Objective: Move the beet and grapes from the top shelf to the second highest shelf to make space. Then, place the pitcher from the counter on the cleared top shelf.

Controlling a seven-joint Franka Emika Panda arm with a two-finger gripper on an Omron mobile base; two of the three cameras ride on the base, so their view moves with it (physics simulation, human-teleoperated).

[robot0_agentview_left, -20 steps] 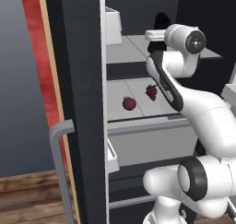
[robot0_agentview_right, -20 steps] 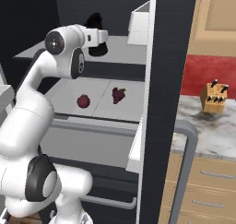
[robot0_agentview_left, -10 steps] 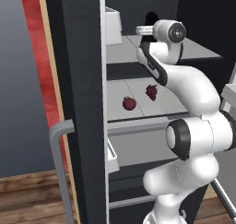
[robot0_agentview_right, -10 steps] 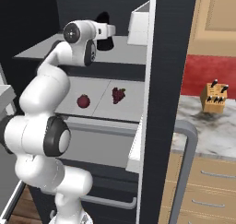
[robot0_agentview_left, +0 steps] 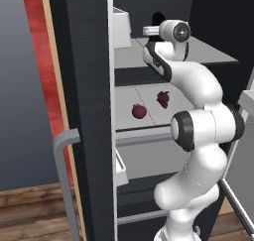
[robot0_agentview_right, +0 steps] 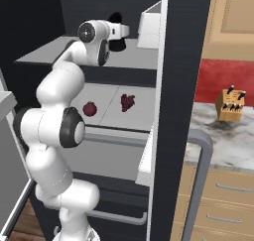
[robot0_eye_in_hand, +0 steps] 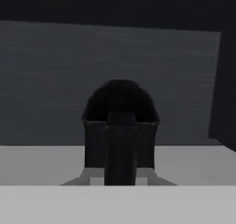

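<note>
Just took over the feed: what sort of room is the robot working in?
A kitchen, most likely: an open fridge with a beet and grapes on a shelf, beside a marble counter carrying a knife block.

One beet [robot0_agentview_left: 139, 111], one grapes [robot0_agentview_left: 162, 98], one pitcher [robot0_eye_in_hand: 120, 131], one knife block [robot0_agentview_right: 230, 105].

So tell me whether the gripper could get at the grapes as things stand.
Probably not right away: the gripper is shut on the pitcher over the top shelf. The grapes lie uncovered on the second highest shelf below, beside the beet, so the way looks free afterwards.
</note>
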